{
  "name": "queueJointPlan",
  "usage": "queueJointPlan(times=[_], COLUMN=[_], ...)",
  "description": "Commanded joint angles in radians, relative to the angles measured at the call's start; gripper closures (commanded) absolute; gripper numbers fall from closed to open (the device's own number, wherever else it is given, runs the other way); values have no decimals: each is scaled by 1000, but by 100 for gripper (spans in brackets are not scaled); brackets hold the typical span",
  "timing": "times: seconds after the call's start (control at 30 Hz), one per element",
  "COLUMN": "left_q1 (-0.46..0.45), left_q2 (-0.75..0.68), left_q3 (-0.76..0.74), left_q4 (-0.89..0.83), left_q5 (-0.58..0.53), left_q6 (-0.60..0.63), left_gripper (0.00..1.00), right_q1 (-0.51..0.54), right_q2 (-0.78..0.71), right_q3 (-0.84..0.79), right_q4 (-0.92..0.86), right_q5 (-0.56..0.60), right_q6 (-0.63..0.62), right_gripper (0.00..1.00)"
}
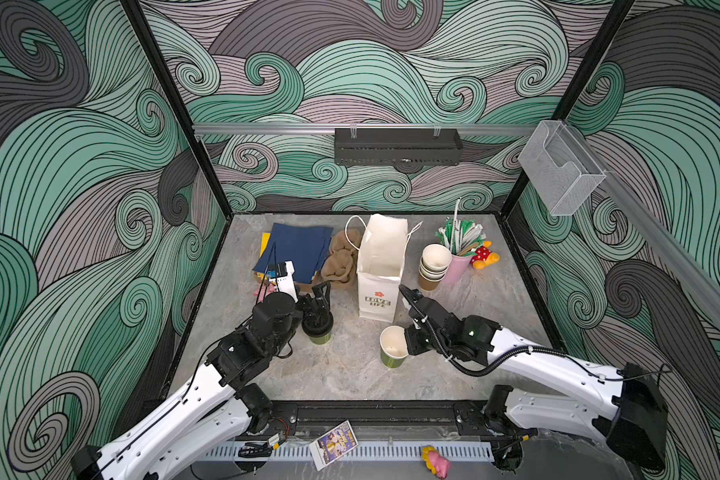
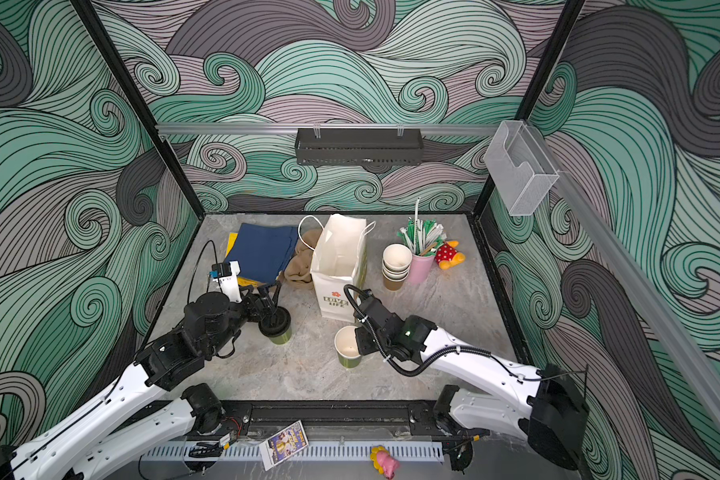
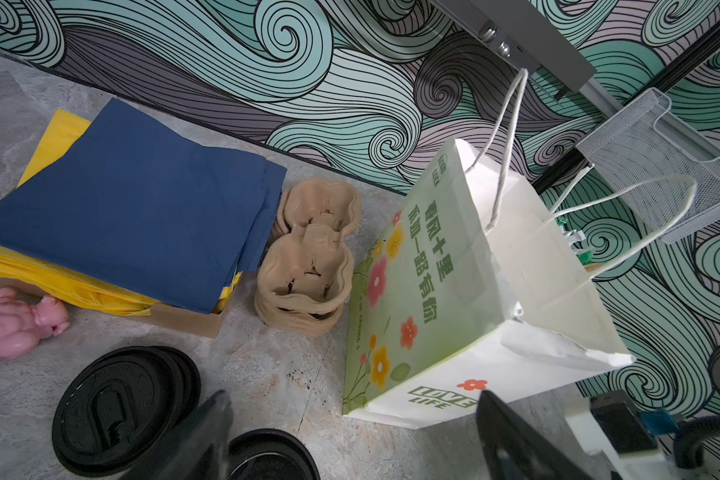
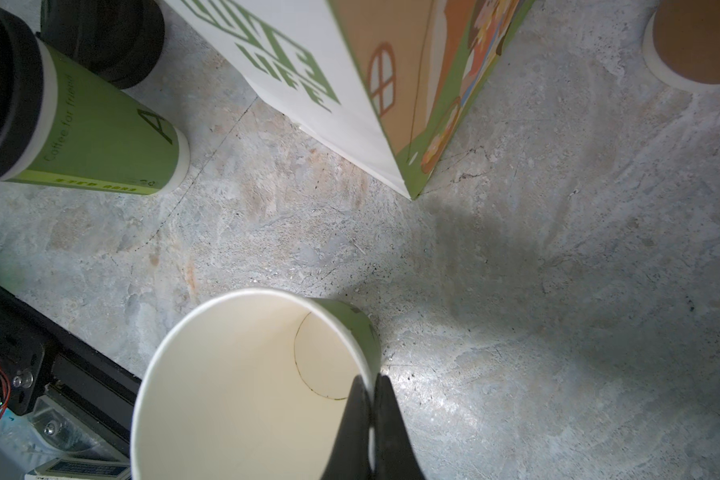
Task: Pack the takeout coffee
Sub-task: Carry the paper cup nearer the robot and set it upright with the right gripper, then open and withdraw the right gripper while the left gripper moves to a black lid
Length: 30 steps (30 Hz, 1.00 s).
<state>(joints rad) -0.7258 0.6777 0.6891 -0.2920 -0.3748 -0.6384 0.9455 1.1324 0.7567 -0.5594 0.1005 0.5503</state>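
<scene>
Your right gripper (image 4: 370, 384) is pinching the wall of the open green cup (image 1: 393, 351) at the rim, with one finger inside and one outside. This cup stands on the table (image 1: 350, 374), a little below the middle of both top views, lower in the frame than the white paper bag (image 1: 381, 266). To its left stands the second green cup (image 4: 100, 137), with a black lid (image 4: 1, 95) on it. Your left gripper (image 3: 352, 399) is spread wide over that lid. It seems not to touch the lid, but the view there is poor.
</scene>
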Motion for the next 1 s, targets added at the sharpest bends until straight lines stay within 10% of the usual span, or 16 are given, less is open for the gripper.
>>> queueJointPlan(times=[0.0, 0.7, 0.97], left_q1=[9, 10, 9], left_q2=[-15, -23, -8], left_q3=[0, 3, 10], left_q4=[-8, -14, -8], left_q5=[-18, -27, -28], left_q6=[-1, 1, 3], left_gripper=[7, 7, 7], right_q1=[7, 7, -2], right_q2=[8, -94, -382], right_q3=[-14, 60, 15], right_q4=[13, -63, -124], right_q5=[28, 33, 339], right_q6=[-6, -2, 111], right_gripper=[100, 55, 43])
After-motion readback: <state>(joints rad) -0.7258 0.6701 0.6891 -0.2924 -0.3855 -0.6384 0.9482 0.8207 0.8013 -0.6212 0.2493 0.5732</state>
